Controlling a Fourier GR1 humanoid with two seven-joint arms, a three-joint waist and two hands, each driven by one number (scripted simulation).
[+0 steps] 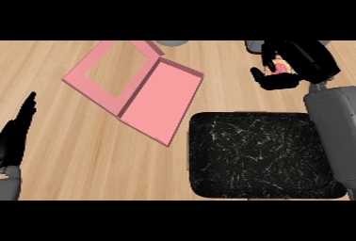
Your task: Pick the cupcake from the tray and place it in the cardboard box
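- The right hand point(295, 63) is curled round the cupcake point(280, 67), beyond the tray point(261, 157).
- The cardboard box point(135, 89) lies open to its left (pink, lid flat on the table point(76, 160)).
- The left hand point(17, 134) rests open at the left edge.

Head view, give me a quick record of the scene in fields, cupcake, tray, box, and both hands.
cupcake: held in the right hand, above the counter, beyond the tray's far right corner
right hand: fingers curled round the cupcake
tray: black, square, nothing on it, near right on the counter
box: pink, lid open to its left, nothing in it, left of the tray
left hand: open, fingers up, resting at the view's left edge
counter: light wood
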